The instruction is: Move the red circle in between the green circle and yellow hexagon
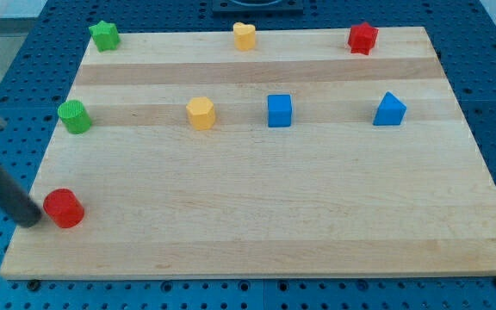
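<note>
Slanted, my tip (pixel 34 220) touches red circle (pixel 64 208)

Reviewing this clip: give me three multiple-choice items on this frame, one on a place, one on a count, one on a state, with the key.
1. Where is the red circle?
A. view's bottom left
B. view's top right
C. board's centre

2. How many blue blocks show?
A. one
B. two
C. four

3. How does my tip stand to the red circle?
A. far off, by the red star
B. right at its left side
C. out of view

Key: 1 A, it lies below the green circle. 2 B, a blue cube and a blue triangle. 3 B, the rod ends against its left edge.
</note>
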`<state>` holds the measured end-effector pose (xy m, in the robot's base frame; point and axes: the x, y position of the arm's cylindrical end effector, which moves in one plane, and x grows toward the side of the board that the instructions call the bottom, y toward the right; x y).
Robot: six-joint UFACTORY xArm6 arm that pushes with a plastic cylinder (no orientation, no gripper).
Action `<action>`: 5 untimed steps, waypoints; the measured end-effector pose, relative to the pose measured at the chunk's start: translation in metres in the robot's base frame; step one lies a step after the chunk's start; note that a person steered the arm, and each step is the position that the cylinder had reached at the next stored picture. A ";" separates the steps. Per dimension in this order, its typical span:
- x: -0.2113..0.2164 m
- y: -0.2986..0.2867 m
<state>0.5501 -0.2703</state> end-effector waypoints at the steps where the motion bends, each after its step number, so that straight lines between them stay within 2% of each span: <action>1: -0.006 0.020; 2: 0.013 -0.030; 3: 0.019 0.006; 4: -0.018 0.054; 5: -0.054 0.074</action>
<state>0.4964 -0.1967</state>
